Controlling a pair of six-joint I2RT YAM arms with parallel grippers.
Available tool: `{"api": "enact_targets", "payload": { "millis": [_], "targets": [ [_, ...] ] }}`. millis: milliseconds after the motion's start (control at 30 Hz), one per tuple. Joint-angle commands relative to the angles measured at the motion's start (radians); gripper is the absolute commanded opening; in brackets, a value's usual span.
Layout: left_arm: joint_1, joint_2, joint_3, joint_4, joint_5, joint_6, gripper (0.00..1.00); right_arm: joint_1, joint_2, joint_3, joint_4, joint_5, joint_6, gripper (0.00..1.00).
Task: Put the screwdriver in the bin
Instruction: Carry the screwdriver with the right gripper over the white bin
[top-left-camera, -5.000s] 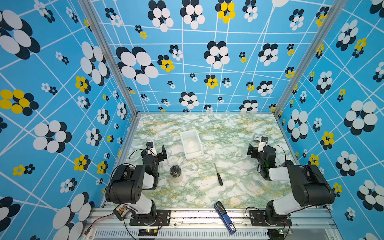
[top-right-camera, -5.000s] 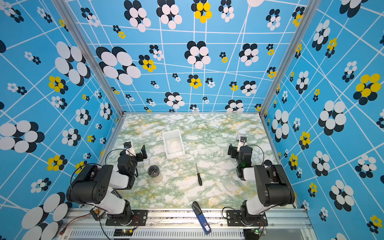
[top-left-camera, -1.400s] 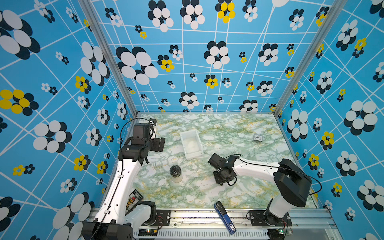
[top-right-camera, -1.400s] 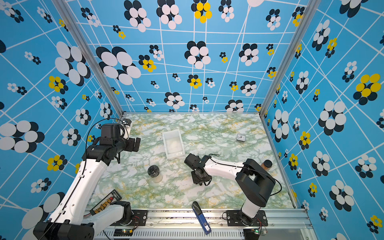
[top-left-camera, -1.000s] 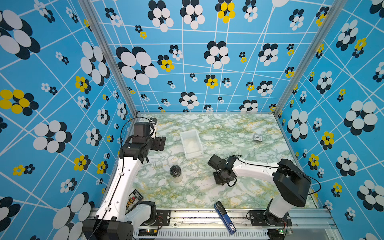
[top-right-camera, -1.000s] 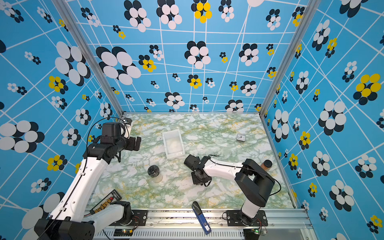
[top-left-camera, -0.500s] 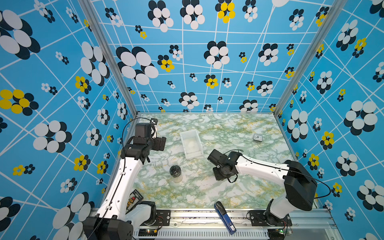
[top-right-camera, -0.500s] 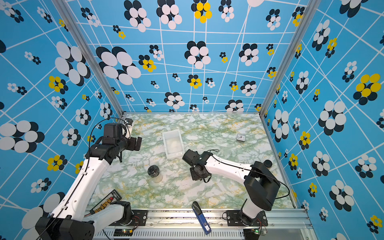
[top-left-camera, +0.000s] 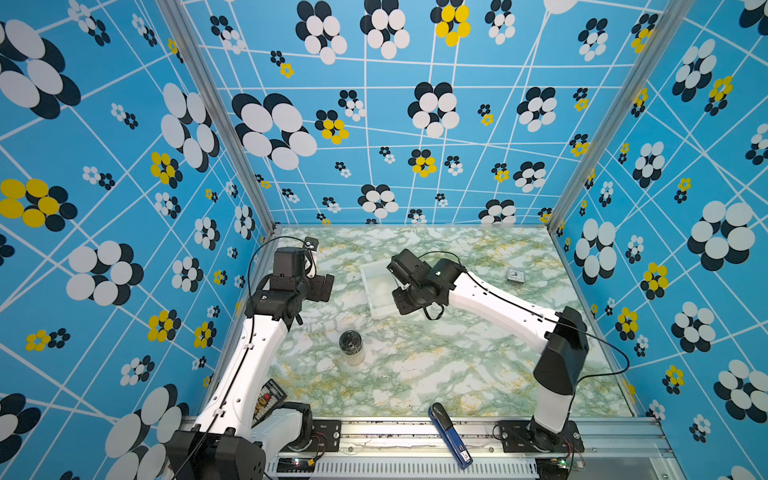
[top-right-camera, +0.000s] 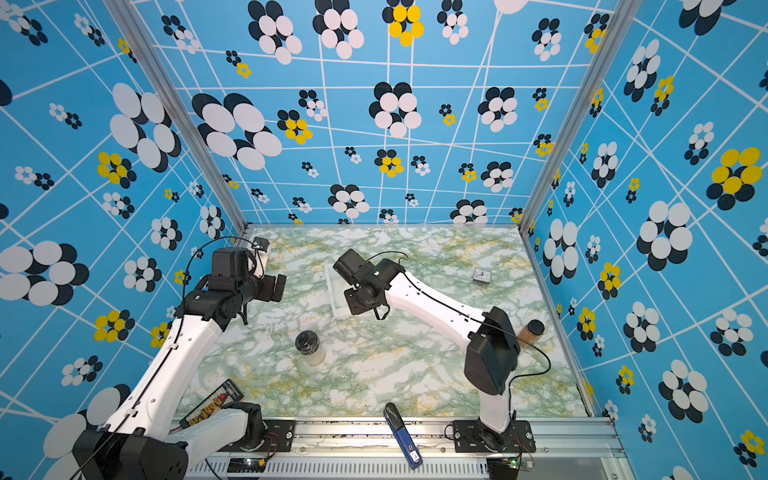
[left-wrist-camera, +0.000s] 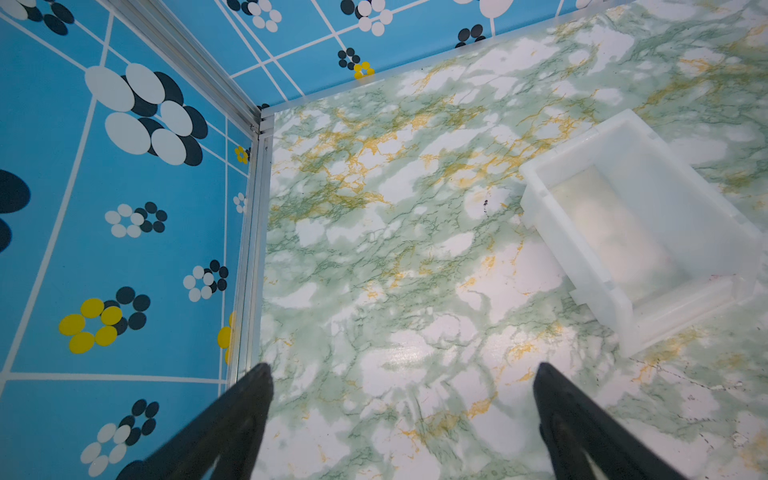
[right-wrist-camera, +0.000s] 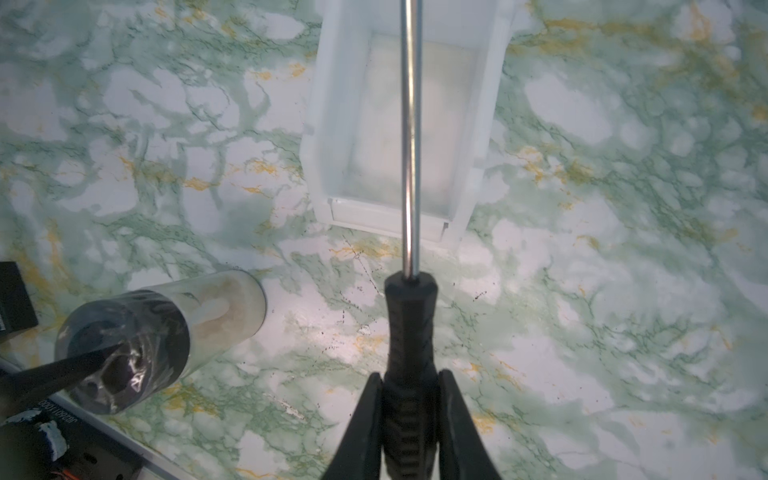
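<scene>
In the right wrist view my right gripper (right-wrist-camera: 409, 376) is shut on the black handle of the screwdriver (right-wrist-camera: 409, 320). Its thin metal shaft points out over the near end wall of the white bin (right-wrist-camera: 332, 124), above the bin's inside. In both top views the right gripper (top-left-camera: 406, 300) (top-right-camera: 360, 300) hovers at the right side of the bin (top-left-camera: 366, 276) (top-right-camera: 335, 293), and the arm hides the screwdriver. My left gripper (left-wrist-camera: 402, 368) is open over bare marble, to the left of the bin (left-wrist-camera: 552, 232), near the left wall (top-left-camera: 322, 286) (top-right-camera: 274, 289).
A clear jar with a dark lid (top-left-camera: 351, 347) (top-right-camera: 309, 347) (right-wrist-camera: 166, 328) stands in front of the bin. A small clock (top-left-camera: 516, 274) lies at the back right. A blue-and-black tool (top-left-camera: 451, 434) lies on the front rail. An orange-brown jar (top-right-camera: 530, 332) stands by the right wall.
My right gripper has lifted the screwdriver off the table's middle and carried it back and left to the bin. The left arm has barely moved.
</scene>
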Motion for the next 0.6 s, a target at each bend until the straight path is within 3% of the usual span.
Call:
{"api": "enact_targets", "payload": {
  "millis": [0, 267, 567],
  "targets": [
    [-0.011, 0.012, 0.006, 0.023, -0.012, 0.015, 0.99, -0.021, 0.092, 0.105, -0.056, -0.032, -0.072, 0.16],
    [-0.013, 0.028, 0.027, 0.015, -0.001, 0.01, 0.99, -0.063, 0.308, 0.312, -0.088, -0.031, -0.14, 0.16],
    [-0.015, 0.036, 0.01, 0.021, -0.001, 0.002, 0.99, -0.079, 0.443, 0.434, -0.117, -0.033, -0.19, 0.16]
  ]
}}
